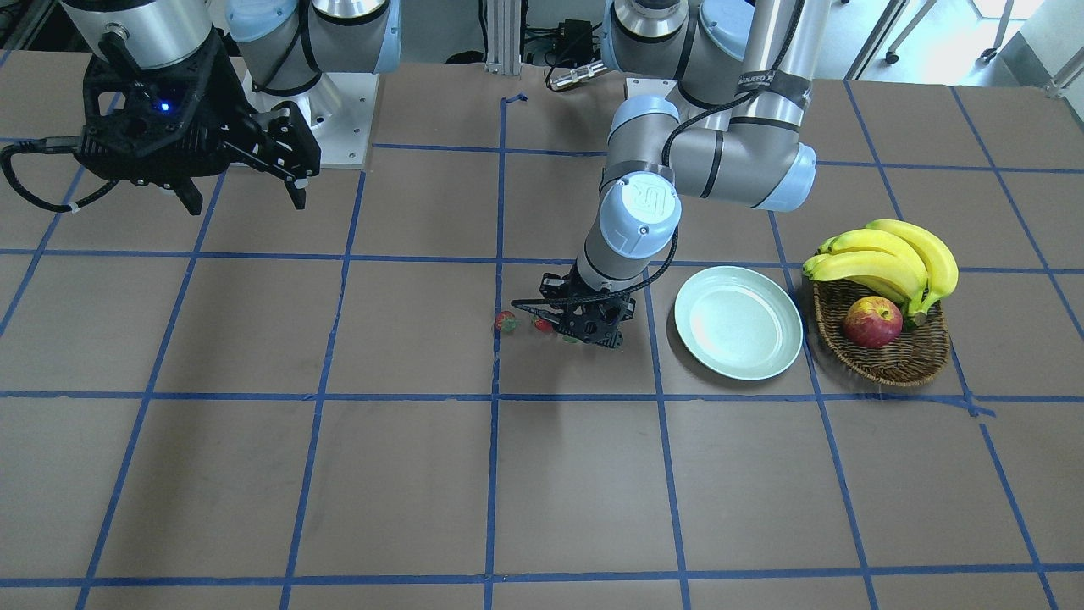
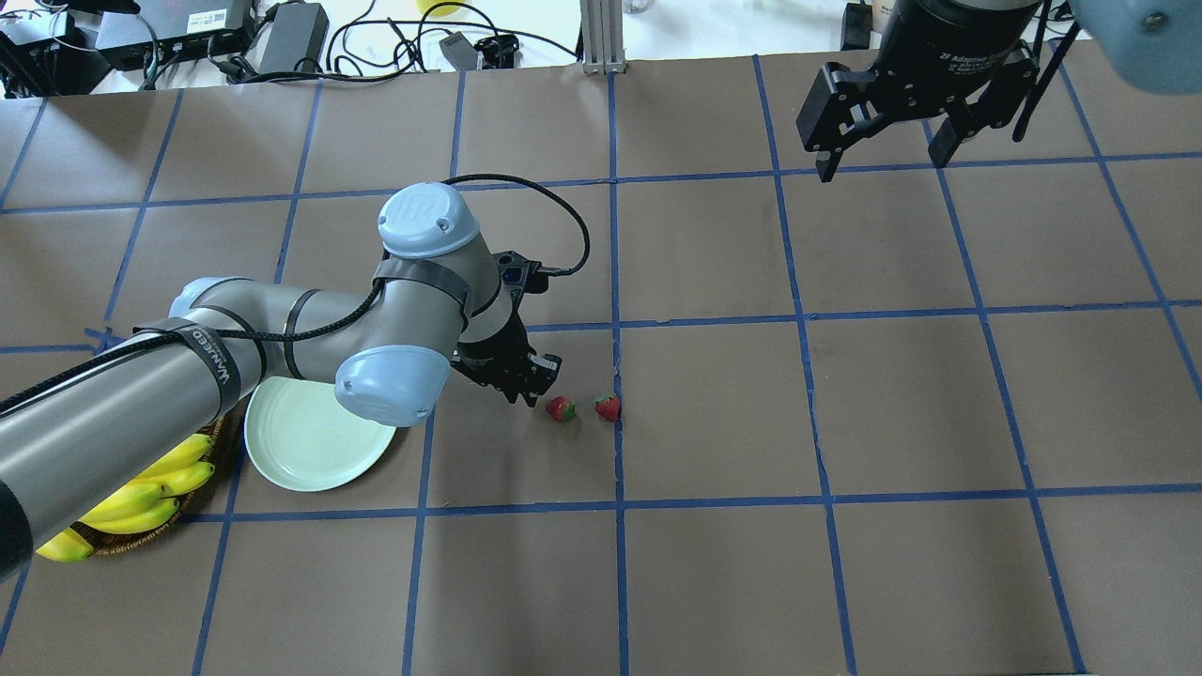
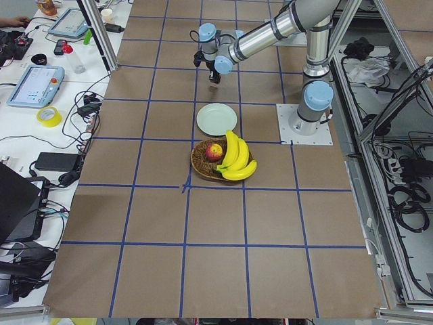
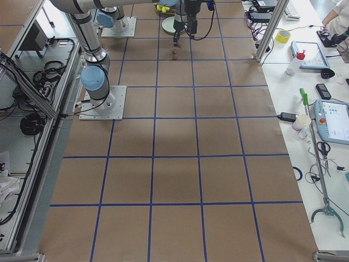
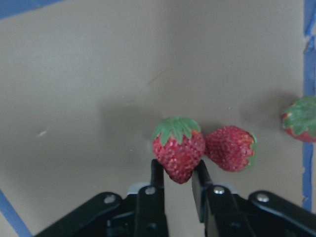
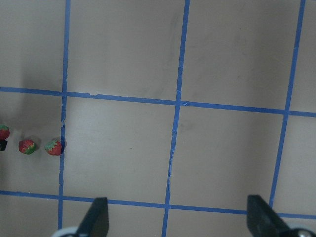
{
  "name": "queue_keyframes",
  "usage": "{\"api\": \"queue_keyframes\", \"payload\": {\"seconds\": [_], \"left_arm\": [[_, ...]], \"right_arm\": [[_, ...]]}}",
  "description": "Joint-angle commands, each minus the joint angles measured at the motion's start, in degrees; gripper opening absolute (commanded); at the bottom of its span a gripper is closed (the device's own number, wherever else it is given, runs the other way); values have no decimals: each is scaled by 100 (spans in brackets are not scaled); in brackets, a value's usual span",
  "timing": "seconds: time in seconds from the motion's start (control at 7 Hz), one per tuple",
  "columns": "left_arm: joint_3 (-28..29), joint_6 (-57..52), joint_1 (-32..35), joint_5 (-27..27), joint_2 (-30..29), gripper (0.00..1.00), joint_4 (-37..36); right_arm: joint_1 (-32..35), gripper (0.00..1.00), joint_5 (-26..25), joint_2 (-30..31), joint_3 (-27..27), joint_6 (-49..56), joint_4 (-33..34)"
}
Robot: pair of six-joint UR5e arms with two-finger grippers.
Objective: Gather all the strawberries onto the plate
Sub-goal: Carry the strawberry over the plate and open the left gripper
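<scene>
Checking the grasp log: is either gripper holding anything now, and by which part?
Left gripper pinches a small red green-capped strawberry by its pointed lower sides; right gripper holds nothing.

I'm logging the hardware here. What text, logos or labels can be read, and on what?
"WANEED": black strap on the left arm.
"2F Adaptive", rest blurred: right gripper.
"UR" logo: left arm's joint cap.
Screens of the bench tablets: too small to read.

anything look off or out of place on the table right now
Nothing is spilled, damaged or askew. The strawberries lie on the table outside the empty plate, simply not collected yet; the left gripper grips one strawberry.
</scene>
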State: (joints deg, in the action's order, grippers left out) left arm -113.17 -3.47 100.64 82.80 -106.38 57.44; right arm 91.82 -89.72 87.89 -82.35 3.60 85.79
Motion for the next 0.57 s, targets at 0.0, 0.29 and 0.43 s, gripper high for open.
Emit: {"api": "queue_keyframes", "payload": {"seconds": [0.0, 0.29, 0.43], "left_arm": [[442, -13, -602, 287, 196, 0, 782], [656, -13, -1455, 971, 337, 0, 1190], [629, -222, -1955, 966, 346, 0, 1278]], "right_arm": [[3, 100, 7, 0, 0, 0, -1], [3, 100, 7, 0, 0, 0, -1], [3, 100, 7, 0, 0, 9, -1]]}}
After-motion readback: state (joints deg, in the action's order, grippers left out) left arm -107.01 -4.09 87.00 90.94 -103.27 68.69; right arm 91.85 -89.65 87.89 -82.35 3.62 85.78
